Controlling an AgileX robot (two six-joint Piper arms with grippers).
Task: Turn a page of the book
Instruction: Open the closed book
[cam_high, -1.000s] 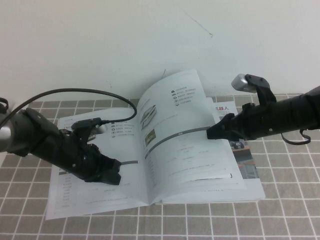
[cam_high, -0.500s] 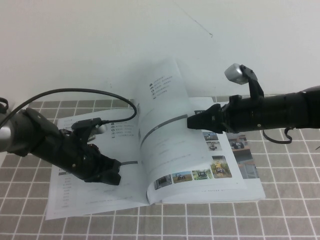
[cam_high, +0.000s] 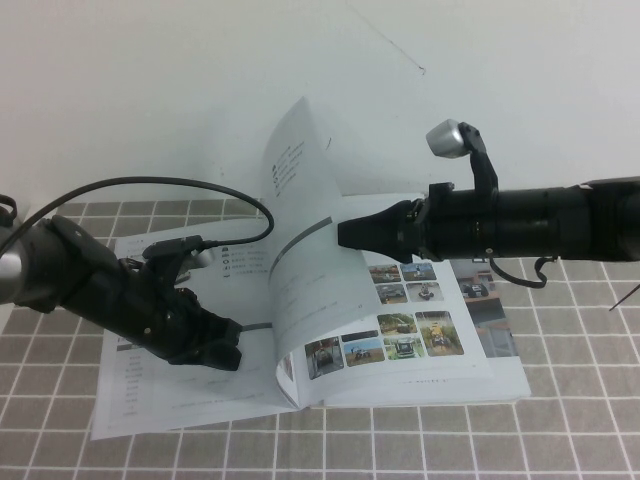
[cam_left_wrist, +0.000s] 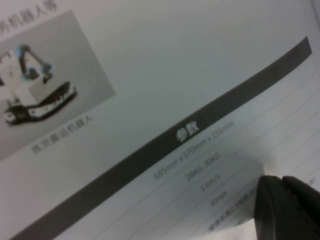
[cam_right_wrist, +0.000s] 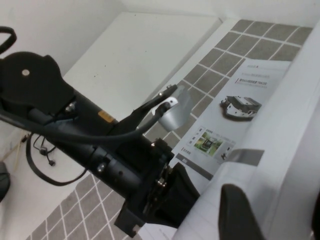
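The book (cam_high: 420, 375) lies open on the tiled table. The page (cam_high: 300, 200) stands nearly upright over the spine, curving, with a dark grey bar across it. My right gripper (cam_high: 345, 235) reaches in from the right and touches the page at that bar. In the right wrist view (cam_right_wrist: 280, 220) its fingers (cam_right_wrist: 240, 212) stand apart with the white page (cam_right_wrist: 280, 165) running between them. My left gripper (cam_high: 222, 352) is shut and presses down on the left-hand page. In the left wrist view (cam_left_wrist: 286, 210) its tips rest on printed lines below a dark bar.
The right-hand page now showing carries small vehicle photos (cam_high: 400, 320). The left page pictures a dark-and-white boat-like vehicle (cam_left_wrist: 40, 100). A black cable (cam_high: 150, 185) loops over the left arm. A white wall rises just behind the book. Grey tiles surround it.
My right gripper has moved left with the page, which has risen from a low arch to nearly upright. The vehicle photos beneath are uncovered. The left gripper has not moved.
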